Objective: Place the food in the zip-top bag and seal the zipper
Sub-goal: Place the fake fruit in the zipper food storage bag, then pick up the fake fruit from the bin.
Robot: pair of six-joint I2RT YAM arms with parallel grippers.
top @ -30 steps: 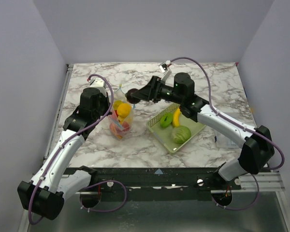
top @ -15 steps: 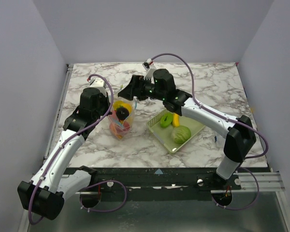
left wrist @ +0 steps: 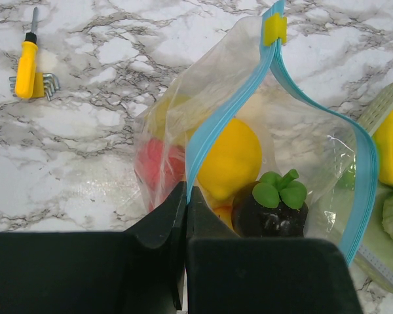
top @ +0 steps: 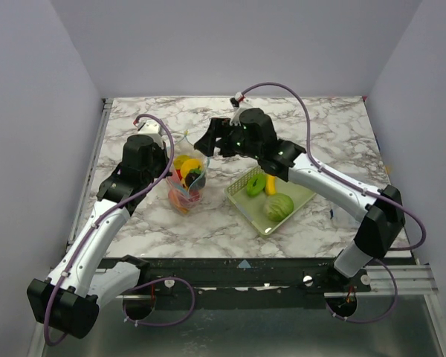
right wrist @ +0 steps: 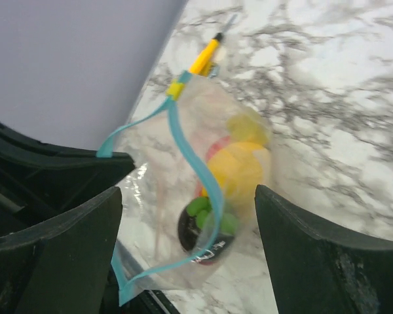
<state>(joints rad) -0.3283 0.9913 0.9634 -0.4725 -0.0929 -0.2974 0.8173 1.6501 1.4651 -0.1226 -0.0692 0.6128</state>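
The clear zip-top bag (top: pixel 184 186) stands open on the marble, with red (left wrist: pixel 158 171), yellow (left wrist: pixel 229 160) and dark purple green-capped (left wrist: pixel 270 209) toy fruits inside. My left gripper (left wrist: pixel 185 190) is shut on the light-blue zipper strip (left wrist: pixel 229 108) at the near side of the bag's mouth and holds it up. My right gripper (right wrist: pixel 188 196) is open and empty, just above and behind the mouth (top: pixel 206 141). The dark fruit (right wrist: pixel 206 229) lies below it inside the bag. More food, a green piece (top: pixel 256 185), a banana (top: pixel 270 181) and a cabbage (top: pixel 279 206), lies in the mesh basket (top: pixel 241 199).
A yellow-handled screwdriver with hex keys (left wrist: pixel 26 65) lies on the marble behind the bag; it also shows in the right wrist view (right wrist: pixel 206 53). The basket sits directly right of the bag. Walls enclose the table on three sides.
My right gripper carried the dark fruit left over the bag and opened; the fruit now sits in the bag. The gripper has pulled back slightly. The left arm held still.
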